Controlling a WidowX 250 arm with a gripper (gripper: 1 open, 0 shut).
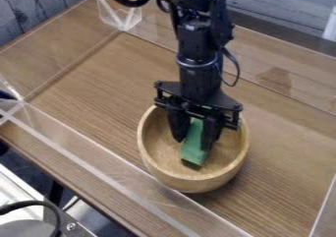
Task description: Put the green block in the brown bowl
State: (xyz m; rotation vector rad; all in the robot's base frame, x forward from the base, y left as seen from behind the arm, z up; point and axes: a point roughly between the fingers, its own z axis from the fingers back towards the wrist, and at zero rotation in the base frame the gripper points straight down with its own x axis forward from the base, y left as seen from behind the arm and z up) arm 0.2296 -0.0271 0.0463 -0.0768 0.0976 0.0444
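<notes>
The brown bowl (160, 160), round light wood with a thick rim, sits on the table toward the front. Inside it the green block (195, 147) stands on end, tilted, its lower end touching the bowl's floor. My gripper (199, 126) points straight down into the bowl and is shut on the green block's upper part, with a black finger (213, 124) on each side of it. The top of the block is hidden between the fingers.
The wooden table (92, 79) is ringed by clear acrylic walls (53, 143), the front one close to the bowl. A clear acrylic piece (122, 15) stands at the back. The dark arm (195, 29) rises behind the bowl.
</notes>
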